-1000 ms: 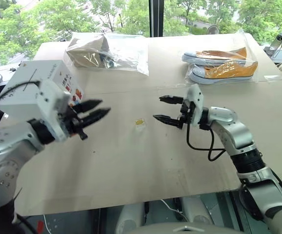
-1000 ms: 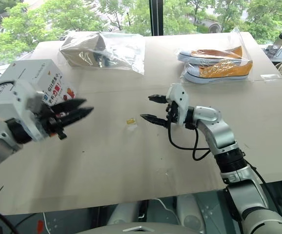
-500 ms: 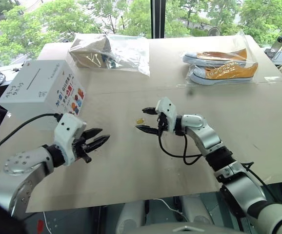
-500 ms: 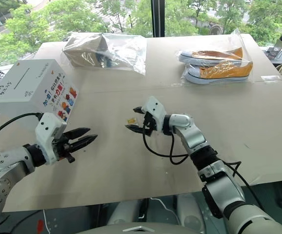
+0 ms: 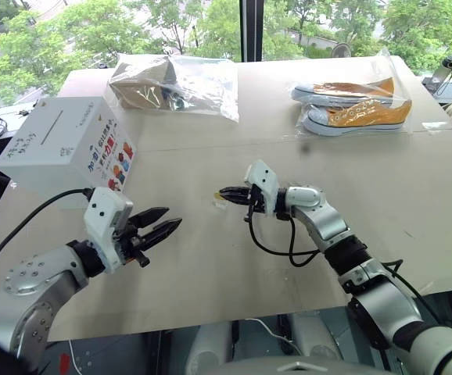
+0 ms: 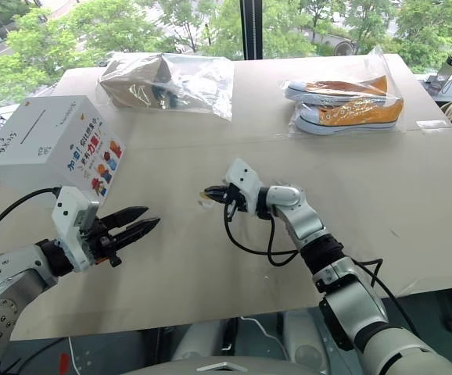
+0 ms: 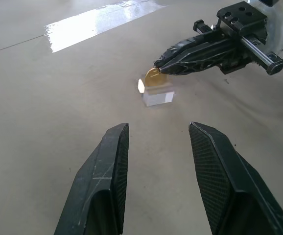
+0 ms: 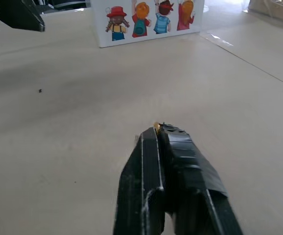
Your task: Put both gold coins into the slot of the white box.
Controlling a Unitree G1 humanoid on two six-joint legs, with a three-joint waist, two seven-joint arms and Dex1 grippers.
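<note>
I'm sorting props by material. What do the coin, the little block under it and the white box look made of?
The small round gold coin looks like polished metal or metallised plastic: shiny yellow glint. The small clear block seems to be transparent plastic, with bright glossy edges. The large white box looks like matte printed cardboard, with crisp folded edges and cartoon figures.

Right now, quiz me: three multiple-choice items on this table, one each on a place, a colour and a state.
1. The white box stands:
A. at the robot's left
B. at its right
C. between the claws

2. The bagged shoes are:
A. green
B. orange
C. black

3. The right claw is:
A. wide open
B. shut on a gold coin
C. inside the slot

Key: 1 A, it stands beyond the open left claw; 2 B, orange uppers, white soles; 3 B, the gold coin sits at its closed tips, over a clear block.
</note>
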